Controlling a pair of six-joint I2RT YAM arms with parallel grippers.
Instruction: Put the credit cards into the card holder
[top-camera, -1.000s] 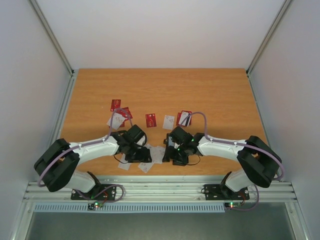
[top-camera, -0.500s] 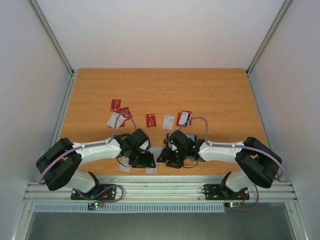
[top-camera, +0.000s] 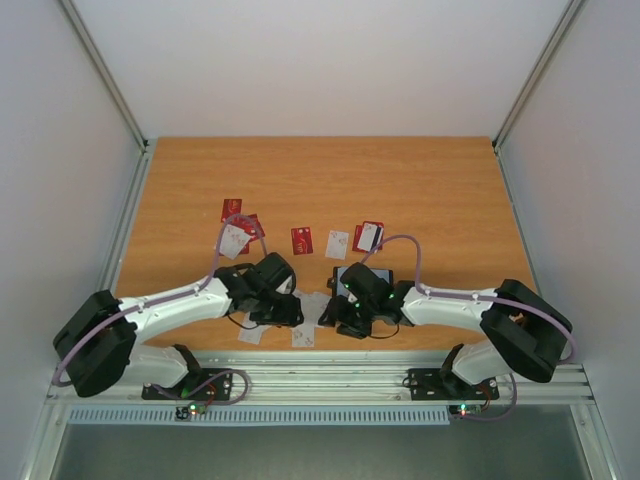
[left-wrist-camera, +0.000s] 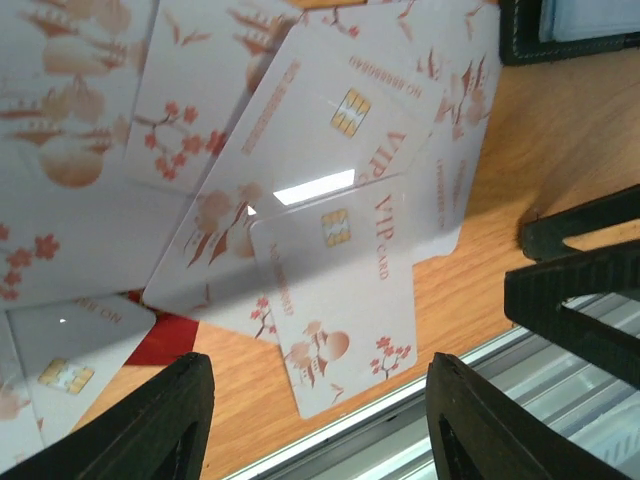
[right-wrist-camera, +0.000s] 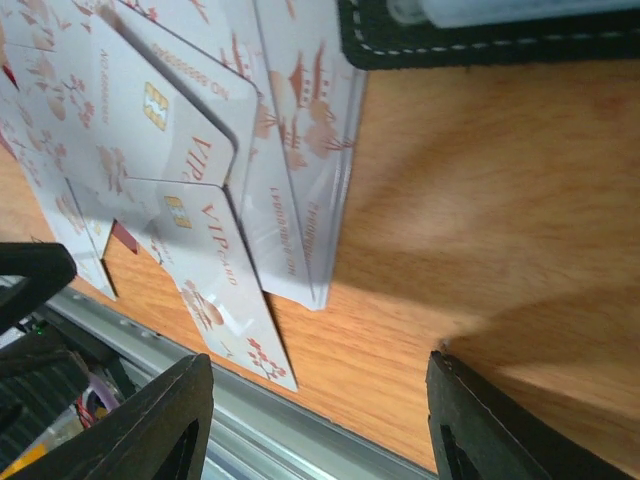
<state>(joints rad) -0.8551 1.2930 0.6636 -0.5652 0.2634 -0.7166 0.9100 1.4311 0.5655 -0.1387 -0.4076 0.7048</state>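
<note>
You are moving the left tool (left-wrist-camera: 320, 400) and right tool (right-wrist-camera: 320, 400), both spread empty, near VIP cards (left-wrist-camera: 345, 300) beside the card holder (right-wrist-camera: 480, 45) (pickup next).

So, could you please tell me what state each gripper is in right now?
Left gripper: open, holding nothing.
Right gripper: open, holding nothing.

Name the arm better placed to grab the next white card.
Probably left: the left gripper is open with a white VIP card lying between its fingers. The right gripper, also open, hangs mostly over the table.
</note>
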